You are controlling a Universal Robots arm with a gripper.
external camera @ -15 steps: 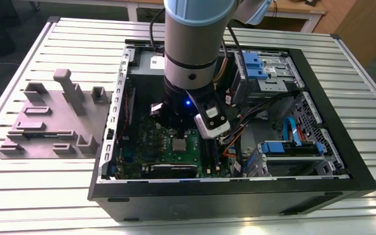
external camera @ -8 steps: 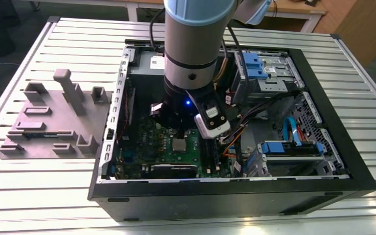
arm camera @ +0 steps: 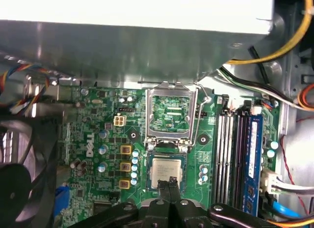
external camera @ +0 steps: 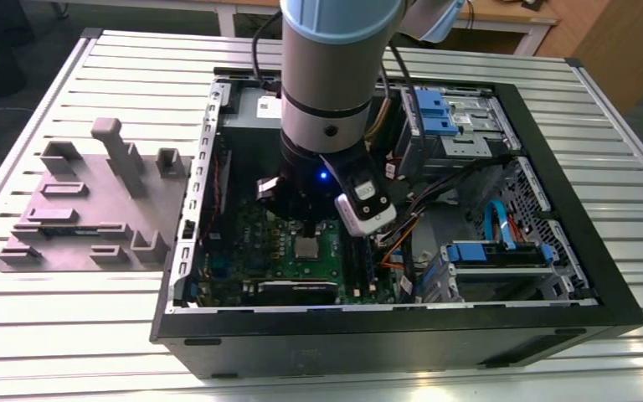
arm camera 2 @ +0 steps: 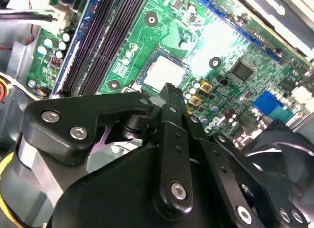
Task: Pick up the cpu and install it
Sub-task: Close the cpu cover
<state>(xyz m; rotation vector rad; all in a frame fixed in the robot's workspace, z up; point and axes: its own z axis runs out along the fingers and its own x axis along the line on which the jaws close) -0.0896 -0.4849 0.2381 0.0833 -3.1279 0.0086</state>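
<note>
- Motherboard: a green, flat circuit board that lies on the floor of an open black metal computer case. Its surface is crowded with small round capacitors, square yellow-framed parts and fine silver solder points.
- CPU: a small flat square chip with a smooth, matte silver-grey metal top and a thin darker rim. It lies in the socket on the motherboard, near the middle of the board; in the exterior view it is a pale square just under the arm.
- Socket frame: a thin shiny metal frame that stands open, tilted up from the motherboard, just beside the CPU.
- Memory slots: long, narrow and black, with a blue one at the side, on the motherboard beside the socket.
- Gripper: black, matte, angular metal links with round silver screws. In both wrist views the two thin fingers are pressed together with no gap and hold nothing. The tips hang just over one edge of the CPU; I cannot tell if they touch it.
</note>
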